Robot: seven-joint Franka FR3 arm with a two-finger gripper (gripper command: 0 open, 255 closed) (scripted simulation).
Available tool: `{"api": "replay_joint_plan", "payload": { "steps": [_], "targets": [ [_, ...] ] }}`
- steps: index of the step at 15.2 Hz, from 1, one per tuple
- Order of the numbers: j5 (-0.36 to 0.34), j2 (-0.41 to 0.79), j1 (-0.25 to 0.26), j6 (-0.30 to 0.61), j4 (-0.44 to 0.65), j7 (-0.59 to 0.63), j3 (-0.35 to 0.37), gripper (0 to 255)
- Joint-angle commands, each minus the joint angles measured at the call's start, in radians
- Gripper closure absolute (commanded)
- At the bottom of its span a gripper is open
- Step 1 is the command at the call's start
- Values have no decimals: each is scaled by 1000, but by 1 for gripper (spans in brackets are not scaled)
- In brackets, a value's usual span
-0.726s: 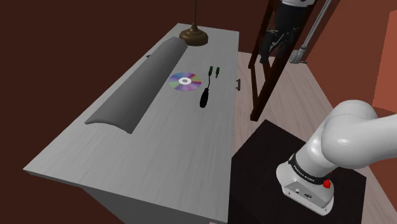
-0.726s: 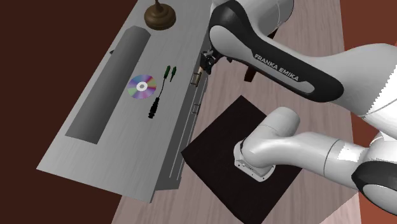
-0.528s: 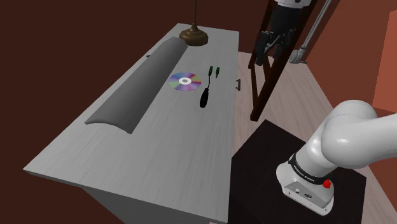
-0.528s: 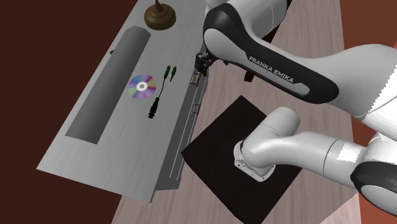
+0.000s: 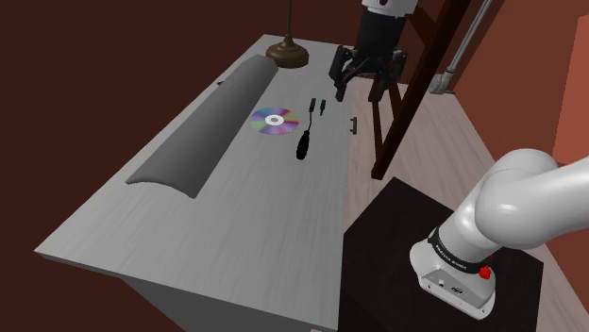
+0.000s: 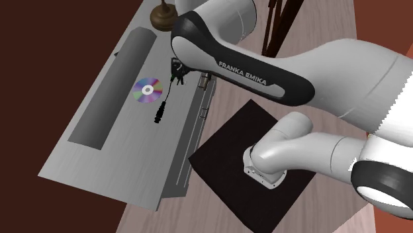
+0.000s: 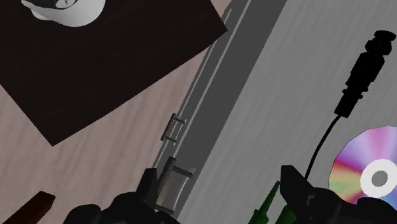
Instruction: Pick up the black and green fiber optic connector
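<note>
– Our gripper (image 5: 357, 85) hangs spread wide with nothing in it, above the worktop (image 5: 236, 236) edge nearest the stand (image 5: 396, 245). How far along are we?
– Early, we judge. The connector (image 5: 305, 140) lies flat on the worktop, untouched. Its black plug (image 5: 302, 149) is towards the shoulder view's bottom, and its two green ends (image 5: 320, 105) point at the lamp base (image 5: 287, 52). The disc (image 5: 274, 121) sits just beside it, with the long grey roll (image 5: 203, 123) beyond.
– So what is left?
– All of it: lining up, lowering, closing, lifting.
– What does the wrist view add?
– There we see the green ends (image 7: 267, 205) between the fingers, nearer one than the other, touching neither as far as we can tell. The black plug (image 7: 362, 63) is well ahead, and a drawer handle (image 7: 170, 127) shows below the worktop's rim.
– And the shoulder view?
– Height. It shows the gripper clear above the worktop, which the wrist view cannot tell us. In the second exterior view the gripper (image 6: 177, 66) sits over the green ends, so we cannot read the gap.
</note>
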Motion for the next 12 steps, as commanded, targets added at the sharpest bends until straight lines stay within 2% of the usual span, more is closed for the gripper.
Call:
{"api": "replay_joint_plan", "payload": {
  "steps": [1,6,12],
  "targets": [
    [39,54,-12,29,32,111,39,0],
    [103,204,-47,103,140,367,127,0],
    [113,217,-46,175,83,378,139,0]
  ]
}}
